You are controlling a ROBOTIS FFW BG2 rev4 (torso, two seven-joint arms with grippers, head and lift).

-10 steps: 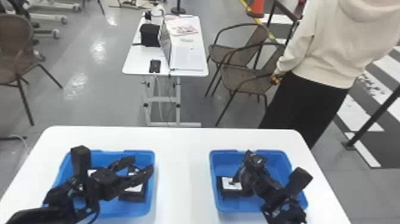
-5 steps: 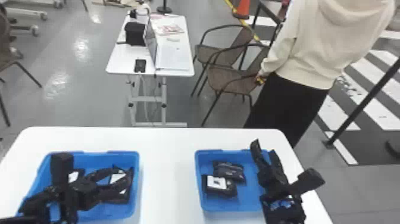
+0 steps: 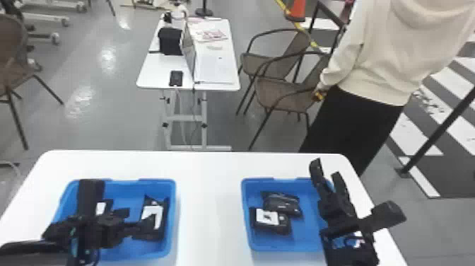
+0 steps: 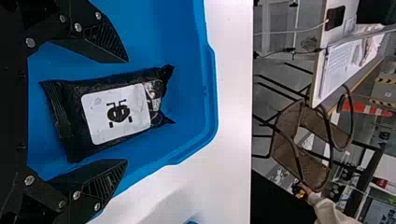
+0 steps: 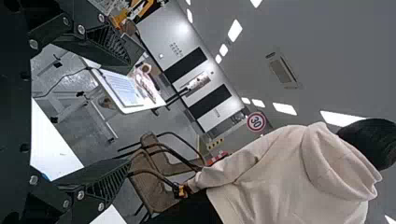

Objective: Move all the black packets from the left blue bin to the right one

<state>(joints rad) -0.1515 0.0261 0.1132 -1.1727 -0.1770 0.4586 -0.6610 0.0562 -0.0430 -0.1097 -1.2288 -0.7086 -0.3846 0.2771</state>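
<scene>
Reaching down into the left blue bin [image 3: 172, 212], my left gripper [image 3: 143, 216] has its fingers apart. From its wrist view, I see one black packet [image 4: 70, 112] lying on the bin's floor between those parted fingers, with blue showing on either side of it. The head view adds a second packet [image 3: 102, 207] in this bin, partly behind my arm. It also shows my right gripper [image 3: 326, 169] over the outer side of the right blue bin [image 3: 282, 247], its fingers apart and nothing between them, and two packets [image 3: 288, 204] [image 3: 287, 226] lying together in that bin.

Both bins sit on a smooth white table [image 3: 208, 198]. Beyond are a smaller white desk [image 3: 155, 74], brown chairs [image 3: 272, 93], an orange cone [image 3: 297, 9], and grey floor [image 3: 116, 106] with white stripes at one side. The right wrist view catches ceiling lights [image 5: 235, 30] and a round, red-rimmed sign [image 5: 256, 122] with dark print.

The packet at my left fingers wears a white label [image 4: 98, 121] with a black figure.
</scene>
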